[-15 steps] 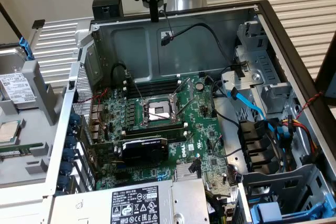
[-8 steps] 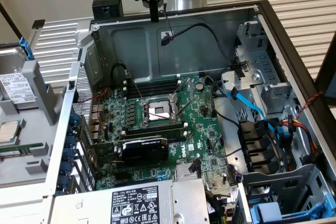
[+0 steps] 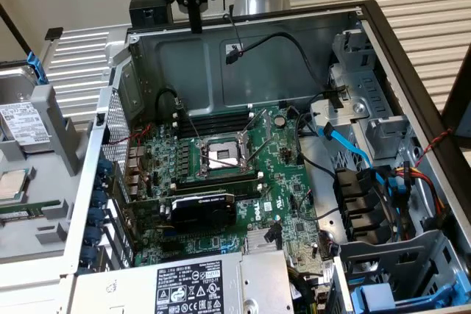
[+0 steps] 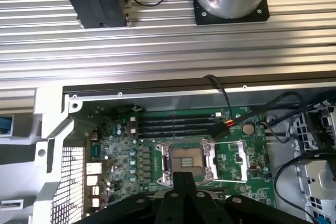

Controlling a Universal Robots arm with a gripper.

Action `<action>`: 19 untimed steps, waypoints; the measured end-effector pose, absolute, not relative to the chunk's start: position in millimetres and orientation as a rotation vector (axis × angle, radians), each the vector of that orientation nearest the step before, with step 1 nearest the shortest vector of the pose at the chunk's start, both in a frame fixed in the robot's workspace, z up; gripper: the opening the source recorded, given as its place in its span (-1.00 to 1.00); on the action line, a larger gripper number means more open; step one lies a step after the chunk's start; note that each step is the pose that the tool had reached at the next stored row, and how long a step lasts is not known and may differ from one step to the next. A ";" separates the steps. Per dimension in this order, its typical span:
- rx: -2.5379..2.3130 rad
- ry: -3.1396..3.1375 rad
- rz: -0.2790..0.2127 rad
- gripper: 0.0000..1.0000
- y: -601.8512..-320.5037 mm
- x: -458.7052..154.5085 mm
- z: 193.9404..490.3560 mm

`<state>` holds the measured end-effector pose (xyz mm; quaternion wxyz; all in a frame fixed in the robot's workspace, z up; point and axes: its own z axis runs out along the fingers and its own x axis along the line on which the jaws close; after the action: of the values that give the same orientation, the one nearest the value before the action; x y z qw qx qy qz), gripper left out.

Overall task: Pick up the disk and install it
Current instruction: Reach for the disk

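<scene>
The disk [image 3: 20,121] lies at the exterior view's left, outside the computer case. It is a silver-grey drive with a white label and a blue carrier edge [image 3: 32,66], resting in a grey holder. My gripper [image 3: 195,26] hangs high over the case's back wall, well to the right of the disk and apart from it. Its black fingers are shut with nothing between them. In the wrist view the shut gripper [image 4: 184,182] points down over the motherboard's processor socket [image 4: 185,159].
The open case [image 3: 383,42] holds the green motherboard [image 3: 287,182], loose black cables and a blue cable [image 3: 352,148]. Drive bays [image 3: 368,119] stand at the exterior view's right. A power-supply box [image 3: 191,284] sits at the front, and a square chip [image 3: 12,185] lies below the disk.
</scene>
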<state>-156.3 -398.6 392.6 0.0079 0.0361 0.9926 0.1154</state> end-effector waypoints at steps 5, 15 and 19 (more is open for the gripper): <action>0.113 3.103 0.361 -0.79 -398.6 -176.9 392.6; 0.096 3.135 0.331 -0.79 -396.1 -198.9 392.5; 0.102 3.171 0.278 -0.79 -388.9 -198.9 392.6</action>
<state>-198.9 -388.9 392.6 -0.0216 0.0320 0.9954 0.0874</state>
